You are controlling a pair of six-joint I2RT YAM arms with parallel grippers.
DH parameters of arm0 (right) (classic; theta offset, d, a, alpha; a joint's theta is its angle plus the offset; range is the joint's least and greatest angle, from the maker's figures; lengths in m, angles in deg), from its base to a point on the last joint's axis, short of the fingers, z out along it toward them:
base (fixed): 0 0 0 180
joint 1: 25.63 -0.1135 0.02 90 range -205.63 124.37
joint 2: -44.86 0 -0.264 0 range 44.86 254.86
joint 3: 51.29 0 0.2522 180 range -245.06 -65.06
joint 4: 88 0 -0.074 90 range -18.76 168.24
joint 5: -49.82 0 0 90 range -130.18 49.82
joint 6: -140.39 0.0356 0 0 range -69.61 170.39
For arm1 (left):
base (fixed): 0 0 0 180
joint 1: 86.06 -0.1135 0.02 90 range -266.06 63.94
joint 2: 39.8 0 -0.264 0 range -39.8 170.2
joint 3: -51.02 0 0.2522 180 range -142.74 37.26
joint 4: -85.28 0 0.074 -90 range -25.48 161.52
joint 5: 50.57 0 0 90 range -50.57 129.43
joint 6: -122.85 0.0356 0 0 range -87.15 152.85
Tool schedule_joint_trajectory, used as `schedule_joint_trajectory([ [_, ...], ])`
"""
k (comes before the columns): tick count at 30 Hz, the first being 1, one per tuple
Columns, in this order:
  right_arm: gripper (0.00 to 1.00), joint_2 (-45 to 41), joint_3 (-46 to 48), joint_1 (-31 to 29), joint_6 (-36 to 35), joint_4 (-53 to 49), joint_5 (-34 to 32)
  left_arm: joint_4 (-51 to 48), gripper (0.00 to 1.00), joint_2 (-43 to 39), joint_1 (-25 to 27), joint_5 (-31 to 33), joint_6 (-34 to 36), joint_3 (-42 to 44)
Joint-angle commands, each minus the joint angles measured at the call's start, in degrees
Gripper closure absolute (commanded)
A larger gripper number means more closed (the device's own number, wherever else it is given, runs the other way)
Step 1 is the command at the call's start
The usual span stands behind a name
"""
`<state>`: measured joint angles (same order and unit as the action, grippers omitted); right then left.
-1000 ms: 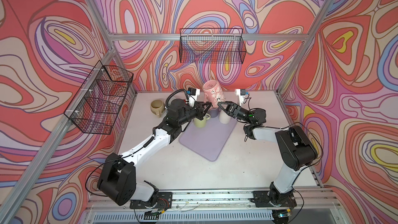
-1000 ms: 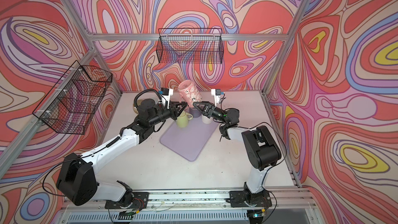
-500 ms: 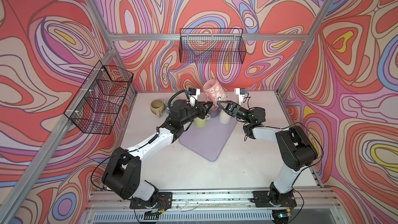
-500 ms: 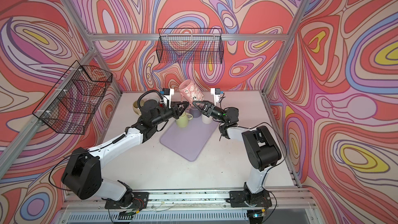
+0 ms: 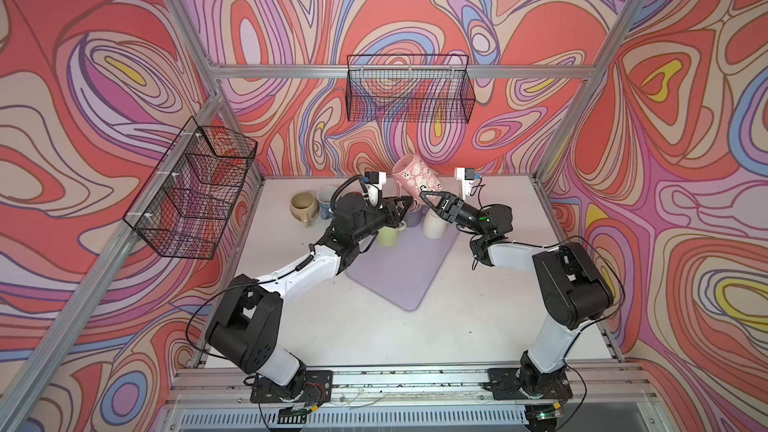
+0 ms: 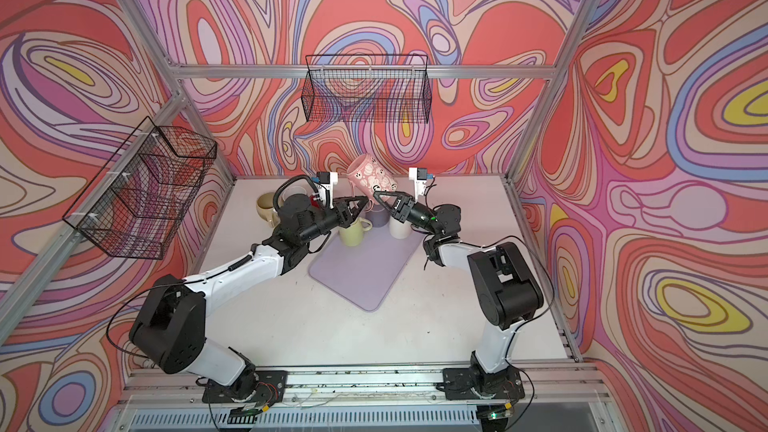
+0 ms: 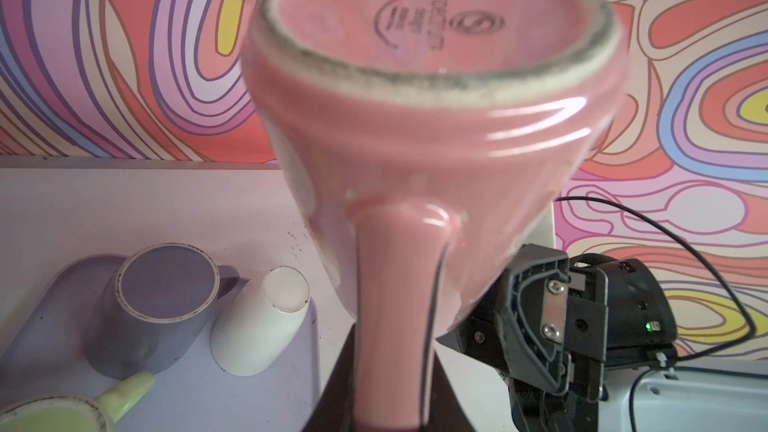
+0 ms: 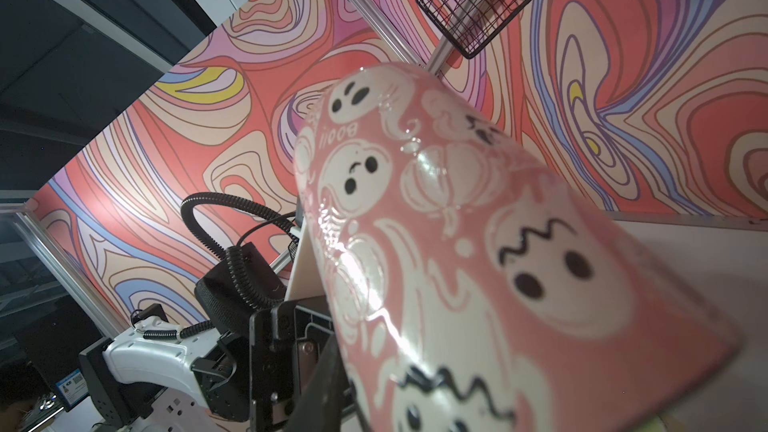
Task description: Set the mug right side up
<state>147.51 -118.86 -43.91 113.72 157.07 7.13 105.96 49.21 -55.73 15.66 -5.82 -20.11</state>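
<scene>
In both top views the pink ghost-print mug (image 5: 415,178) (image 6: 371,176) hangs tilted above the back of the table, base up and to the left, mouth down and to the right. My left gripper (image 5: 409,200) (image 6: 365,200) is shut on its handle. In the left wrist view the handle (image 7: 395,305) runs down into the jaws under the mug's base (image 7: 432,27). My right gripper (image 5: 423,194) (image 6: 376,194) meets the mug's lower end from the right, closing on its wall. In the right wrist view one finger (image 8: 328,367) lies against the mug (image 8: 478,263); the other finger is hidden.
Below the mug a lavender mat (image 5: 399,280) carries an upturned green mug (image 5: 388,236), an upturned lavender mug (image 5: 413,218) and an upturned white cup (image 5: 433,226). A tan mug (image 5: 302,203) and a blue mug (image 5: 328,197) stand back left. Wire baskets (image 5: 409,89) (image 5: 191,189) hang on the walls.
The right gripper's jaws have narrowed onto the mug's lower end. The left gripper has kept its hold on the handle, and the mug has stayed aloft in about the same place.
</scene>
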Motion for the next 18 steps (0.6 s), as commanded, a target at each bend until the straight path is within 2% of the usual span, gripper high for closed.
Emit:
schedule_joint_trajectory([
  [1, 0.81, -2.5, -3.2, -1.6, 0.4, 6.7, 0.3, -1.9, 0.89, 3.3, 1.1, 2.7, 0.8, 1.1],
  [4, 0.83, -1.5, -4.6, -1.7, 1.3, 6.6, 1.4, -1.7, 0.88, 4.0, 1.6, 3.7, -0.4, 1.5],
  [13, 1.0, 1.2, -7.1, -1.6, 4.0, 6.7, 1.8, -4.2, 0.82, 6.2, 1.8, 4.5, -1.9, 1.6],
  [18, 1.0, 3.2, -6.5, -1.7, 5.4, 6.5, 1.7, -5.2, 0.8, 6.3, 1.8, 5.4, -0.7, 2.4],
])
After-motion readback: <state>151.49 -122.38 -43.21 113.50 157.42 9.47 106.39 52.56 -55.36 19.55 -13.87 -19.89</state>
